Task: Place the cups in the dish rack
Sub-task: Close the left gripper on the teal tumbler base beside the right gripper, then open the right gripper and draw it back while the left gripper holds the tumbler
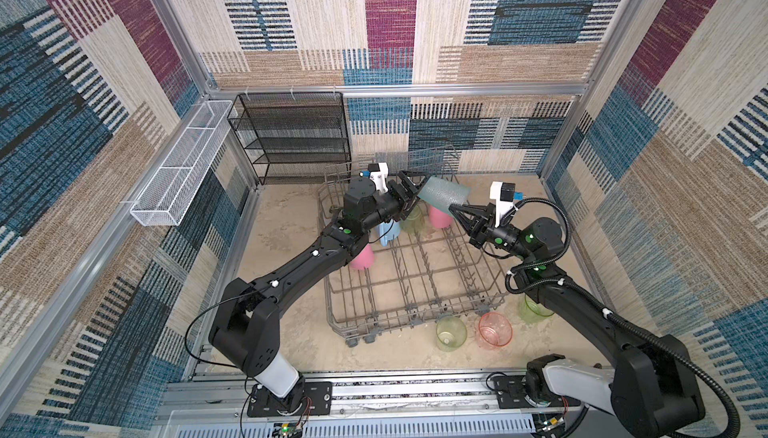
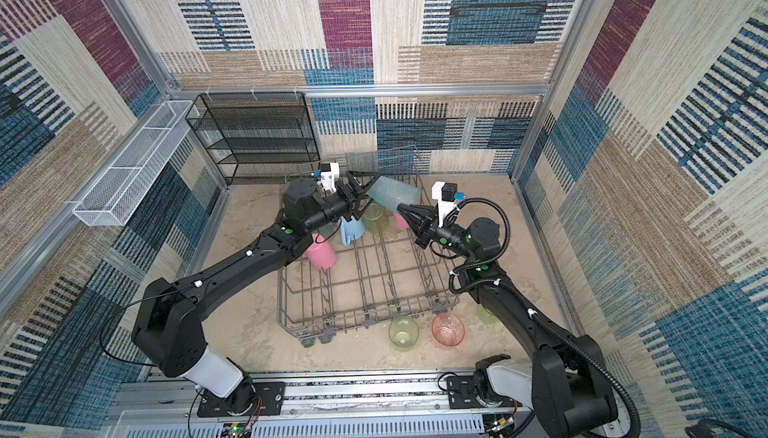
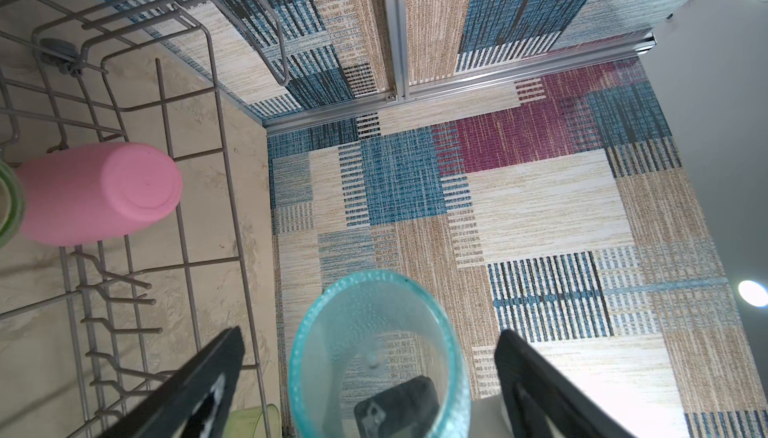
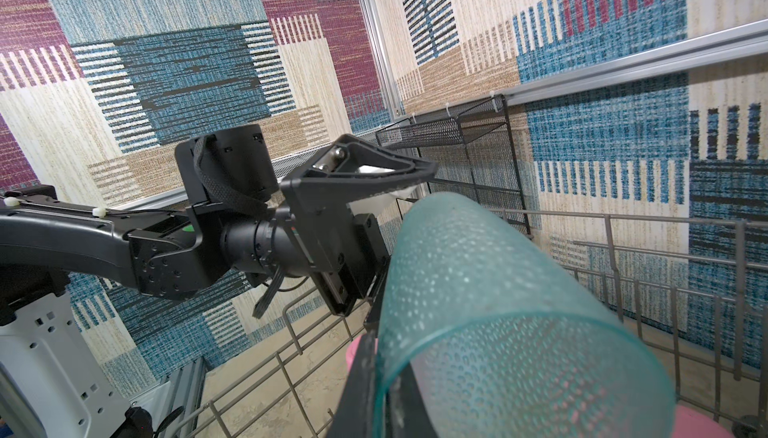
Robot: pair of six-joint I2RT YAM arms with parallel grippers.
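Note:
My right gripper (image 1: 451,208) (image 4: 382,357) is shut on the rim of a translucent teal cup (image 1: 442,194) (image 4: 498,311), holding it sideways above the back of the grey wire dish rack (image 1: 374,323) (image 2: 353,319). My left gripper (image 1: 417,192) (image 3: 370,334) is open; its fingers stand on either side of the cup's base end (image 3: 374,352), apart from it. Inside the rack, upside down, are a pink cup (image 1: 361,257), a light-blue mug (image 1: 388,232), a yellow-green cup (image 1: 413,219) and another pink cup (image 1: 438,216) (image 3: 99,192).
In front of the rack lie a yellow-green cup (image 1: 451,333) and a pink-orange cup (image 1: 494,330). Another yellow-green cup (image 1: 534,309) is partly behind my right arm. A black mesh shelf (image 1: 291,136) stands at the back left, and a white mesh basket (image 1: 178,174) hangs on the left wall.

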